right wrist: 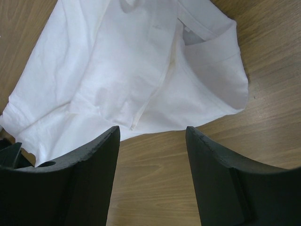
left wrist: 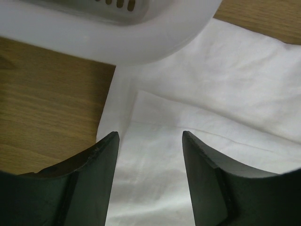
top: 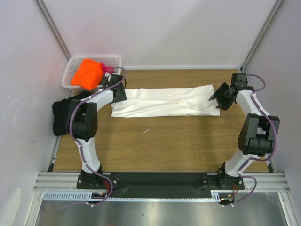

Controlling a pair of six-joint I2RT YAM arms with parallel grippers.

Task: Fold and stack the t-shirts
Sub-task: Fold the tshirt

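A large white t-shirt (top: 164, 101) lies folded into a long strip across the far half of the wooden table; no graphic shows. My left gripper (top: 121, 95) is open over its left end, jaws apart above the white cloth (left wrist: 197, 94), holding nothing (left wrist: 150, 134). My right gripper (top: 215, 98) is open at the shirt's right end, its jaws over the edge of the white cloth. An orange t-shirt (top: 88, 74) and a bit of pink cloth (top: 107, 69) sit in the basket. A black t-shirt (top: 60, 117) lies at the table's left edge. No grey shirt shows.
The white lattice basket (top: 115, 58) stands at the far left corner; its rim (left wrist: 141, 42) is close above my left fingers. White walls and metal posts enclose the table. A small pale scrap (top: 146, 131) lies on the wood near the middle.
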